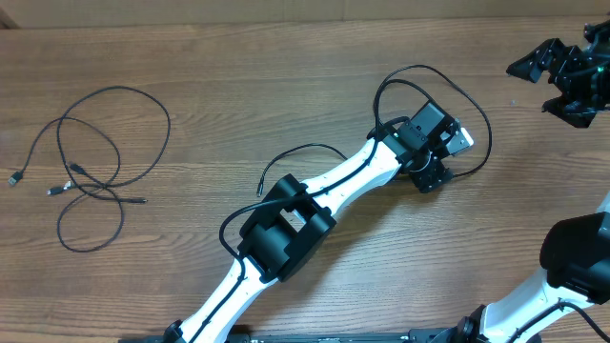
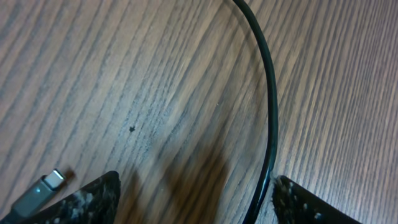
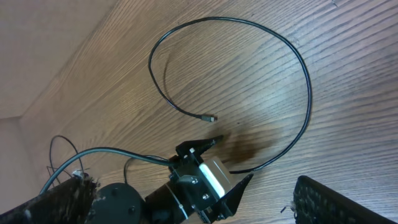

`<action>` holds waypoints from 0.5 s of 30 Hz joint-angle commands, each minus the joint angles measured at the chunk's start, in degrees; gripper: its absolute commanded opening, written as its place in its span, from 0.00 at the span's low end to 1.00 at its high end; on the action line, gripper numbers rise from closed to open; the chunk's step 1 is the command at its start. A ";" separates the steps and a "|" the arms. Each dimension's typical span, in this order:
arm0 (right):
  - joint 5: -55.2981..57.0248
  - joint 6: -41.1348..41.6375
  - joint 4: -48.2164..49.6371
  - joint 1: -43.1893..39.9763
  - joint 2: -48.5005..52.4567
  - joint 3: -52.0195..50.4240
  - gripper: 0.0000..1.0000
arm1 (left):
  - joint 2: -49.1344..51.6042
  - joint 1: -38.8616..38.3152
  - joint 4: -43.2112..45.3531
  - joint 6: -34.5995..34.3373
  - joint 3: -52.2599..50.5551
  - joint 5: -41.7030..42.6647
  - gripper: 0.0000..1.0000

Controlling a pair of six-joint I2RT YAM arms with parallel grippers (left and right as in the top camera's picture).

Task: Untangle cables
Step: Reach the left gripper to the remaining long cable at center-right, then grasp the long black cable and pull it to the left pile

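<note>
Presently my left pincer is standing open, low over the wooden worktop. The thin black cord is running lengthwise between its tips, curving close against one of them. Seen from overhead, it is looping round the pincer's far and right sides, with bare wood lying beyond. The tangled black cords are lying well apart, leftward. My right pincer is hanging open.
</note>
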 commanded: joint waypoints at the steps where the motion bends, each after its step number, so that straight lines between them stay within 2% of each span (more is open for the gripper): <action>1: 0.00 -0.02 0.07 0.00 -1.77 1.55 1.00 | 1.33 -0.46 -0.37 -1.07 0.55 -0.11 0.75; 11: 0.00 -0.04 0.11 0.00 -1.75 1.55 1.00 | 1.88 -0.85 -2.29 -2.19 0.52 -0.81 0.64; 13: 0.00 -0.04 0.09 0.00 -1.75 1.55 1.00 | 1.88 -0.85 -2.58 -2.21 0.52 -1.53 0.55; 15: 0.00 -0.04 0.04 0.00 -1.75 1.55 1.00 | 1.90 -0.87 -3.26 -2.25 0.48 -2.71 0.53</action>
